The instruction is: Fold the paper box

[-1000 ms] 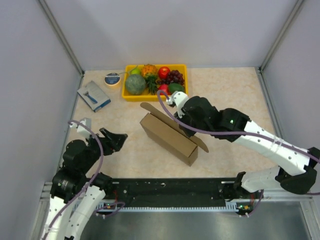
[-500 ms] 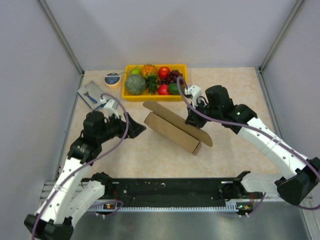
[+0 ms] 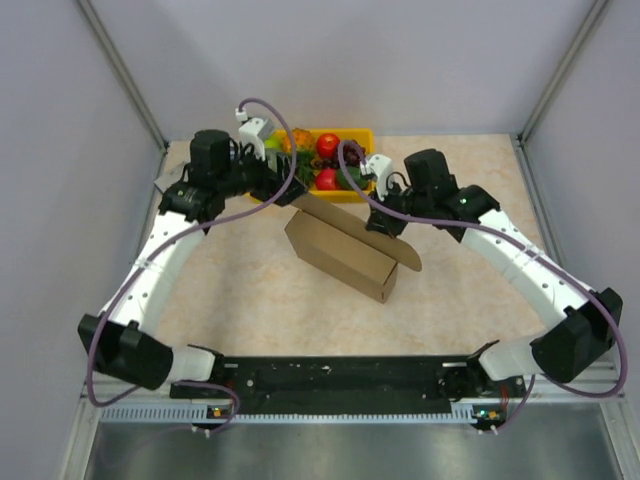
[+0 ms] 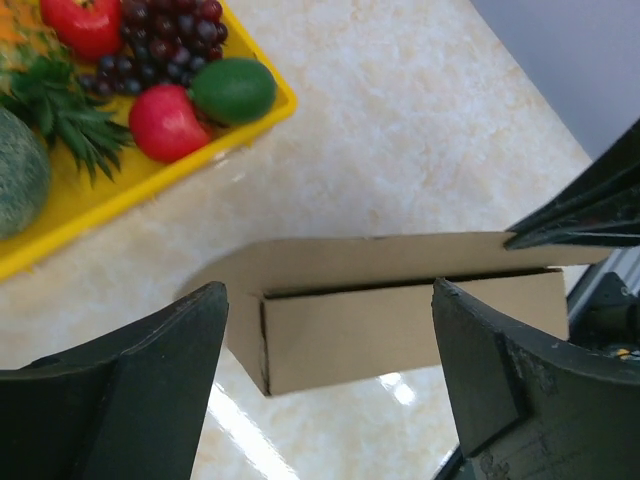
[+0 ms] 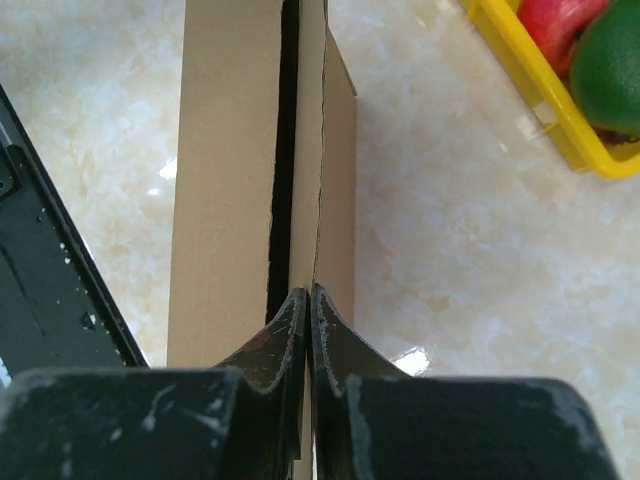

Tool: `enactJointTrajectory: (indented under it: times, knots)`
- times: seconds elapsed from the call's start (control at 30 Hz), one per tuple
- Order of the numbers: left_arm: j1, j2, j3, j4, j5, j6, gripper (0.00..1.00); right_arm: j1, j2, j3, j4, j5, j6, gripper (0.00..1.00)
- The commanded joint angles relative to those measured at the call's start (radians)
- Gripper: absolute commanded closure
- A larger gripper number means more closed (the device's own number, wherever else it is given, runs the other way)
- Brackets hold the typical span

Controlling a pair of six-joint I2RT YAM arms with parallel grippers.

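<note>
Paper box (image 3: 338,258) lies mid-worktop (image 3: 470,300), set diagonally, just in front of the yellow fruit tray (image 3: 366,137). The lid flap leans over the body, with a dark gap showing beneath it. Right claw (image 5: 304,296): jaws pressed together, pinching the flap's thin edge near the box's right end. Left claw (image 4: 328,290): jaws spread wide, hovering above the box's left end, touching nothing.

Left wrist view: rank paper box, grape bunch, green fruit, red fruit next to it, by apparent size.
1. paper box, by far
2. grape bunch
3. green fruit and red fruit look alike; not ranking them
</note>
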Motion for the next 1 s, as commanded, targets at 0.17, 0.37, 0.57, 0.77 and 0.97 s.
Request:
enactJointTrajectory:
  times: [0.17,0.37,0.57,0.77,0.97]
  knots:
    - [0.133,0.301,0.276,-0.125,0.288,0.323,0.13,-0.067,0.081,0.096,-0.061,-0.160,-0.099,1.00]
    - [0.133,0.377,0.250,-0.112,0.460,0.423,0.24,-0.093,0.098,0.116,-0.064,-0.208,-0.104,1.00]
    - [0.140,0.349,0.178,-0.084,0.479,0.428,0.43,-0.109,0.120,0.120,-0.063,-0.219,-0.107,1.00]
    - [0.140,0.308,0.123,-0.092,0.436,0.417,0.55,-0.115,0.155,0.142,-0.063,-0.229,-0.107,1.00]
    - [0.140,0.260,0.082,-0.053,0.356,0.376,0.62,-0.118,0.173,0.162,-0.060,-0.223,-0.104,1.00]
